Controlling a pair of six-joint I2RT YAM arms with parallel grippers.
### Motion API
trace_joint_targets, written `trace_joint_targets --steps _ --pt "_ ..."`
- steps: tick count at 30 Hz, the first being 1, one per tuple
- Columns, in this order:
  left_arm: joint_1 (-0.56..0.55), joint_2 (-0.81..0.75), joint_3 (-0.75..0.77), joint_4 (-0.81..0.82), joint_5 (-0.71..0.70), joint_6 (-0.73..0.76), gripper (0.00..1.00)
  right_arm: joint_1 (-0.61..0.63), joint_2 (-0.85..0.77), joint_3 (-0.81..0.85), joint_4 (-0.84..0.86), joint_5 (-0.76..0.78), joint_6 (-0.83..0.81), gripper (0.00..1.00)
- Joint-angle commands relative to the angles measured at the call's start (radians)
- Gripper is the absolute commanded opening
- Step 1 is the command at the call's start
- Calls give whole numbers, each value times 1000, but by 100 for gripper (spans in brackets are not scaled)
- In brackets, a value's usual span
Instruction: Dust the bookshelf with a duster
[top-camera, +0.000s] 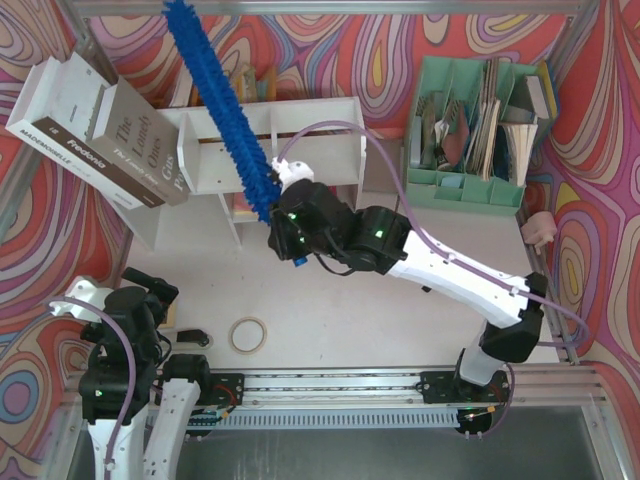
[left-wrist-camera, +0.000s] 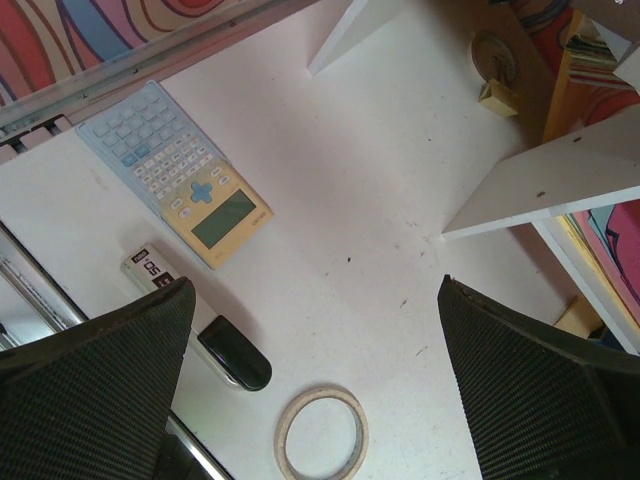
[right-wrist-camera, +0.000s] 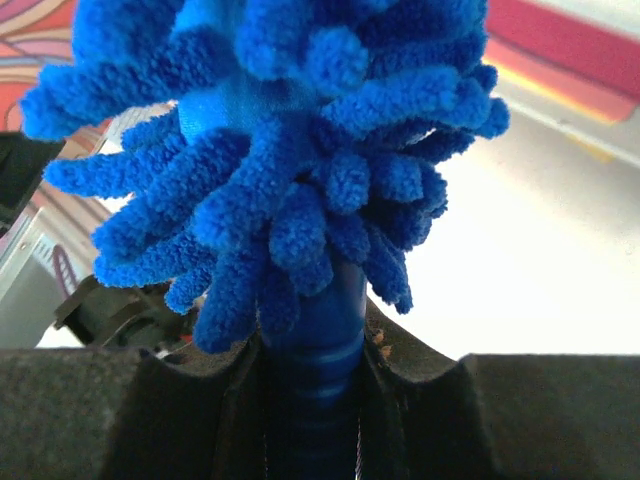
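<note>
The white bookshelf (top-camera: 300, 135) lies at the back of the table, its boards also showing in the left wrist view (left-wrist-camera: 560, 180). The blue fluffy duster (top-camera: 220, 100) runs diagonally over the shelf's left part, its tip at the top edge of the view. My right gripper (top-camera: 287, 215) is shut on its thin blue handle (right-wrist-camera: 315, 370) just below the shaggy bristles (right-wrist-camera: 280, 150). I cannot tell whether the bristles touch the boards. At the near left my left gripper (left-wrist-camera: 315, 285) hangs open over the table, holding nothing.
Two white books (top-camera: 95, 130) lean at the shelf's left end. A mint-green organizer (top-camera: 470, 130) stands back right, with a pink object (top-camera: 540, 230) beside it. A tape roll (left-wrist-camera: 322, 435), a calculator (left-wrist-camera: 180, 175) and a small black item (left-wrist-camera: 233, 352) lie under my left gripper.
</note>
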Motion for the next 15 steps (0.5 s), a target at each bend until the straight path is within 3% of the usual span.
trace_joint_targets --steps 1,15 --pt "5 -13 -15 15 7 15 98 61 60 73 -45 -6 142 0" --pt "5 -25 -15 15 5 18 98 153 210 182 -61 -4 337 0"
